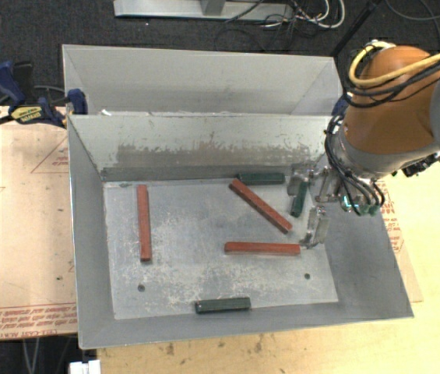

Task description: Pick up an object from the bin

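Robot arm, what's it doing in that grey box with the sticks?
The gripper is low on the right side of the grey bin, at the right end of a flat reddish-brown bar. A slanted reddish-brown bar lies just behind that one. All the bars rest on the floor, so nothing is picked up yet. A third reddish-brown bar lies at the left, a dark green bar at the front.

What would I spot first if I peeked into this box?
Probably the big orange robot arm reaching in from the right, its gripper low beside the right end of a flat red-brown stick in the grey bin. Then a slanted red-brown stick just behind it, a third red-brown stick on the left, and a dark green stick at the front.
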Motion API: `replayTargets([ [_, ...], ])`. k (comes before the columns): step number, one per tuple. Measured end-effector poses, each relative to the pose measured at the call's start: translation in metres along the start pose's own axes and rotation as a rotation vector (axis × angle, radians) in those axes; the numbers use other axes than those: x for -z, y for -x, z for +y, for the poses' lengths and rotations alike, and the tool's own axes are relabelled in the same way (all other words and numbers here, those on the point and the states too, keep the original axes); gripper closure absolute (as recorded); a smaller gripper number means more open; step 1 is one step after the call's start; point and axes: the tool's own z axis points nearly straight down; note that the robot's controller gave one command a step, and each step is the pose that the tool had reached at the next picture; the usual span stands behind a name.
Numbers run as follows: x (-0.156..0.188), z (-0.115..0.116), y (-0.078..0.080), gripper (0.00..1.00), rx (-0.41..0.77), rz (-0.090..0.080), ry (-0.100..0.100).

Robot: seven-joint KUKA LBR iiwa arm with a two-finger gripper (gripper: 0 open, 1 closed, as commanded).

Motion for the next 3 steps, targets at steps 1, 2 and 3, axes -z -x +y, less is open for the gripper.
replayTargets([
  [1,-0.161,0.002,-0.022,0.0,0.292,-0.001,0.0],
  [2,-0.158,0.002,-0.019,1.0,0.293,-0.008,-0.001],
  [3,0.005,-0.004,0.026,1.0,0.251,-0.02,-0.004],
])
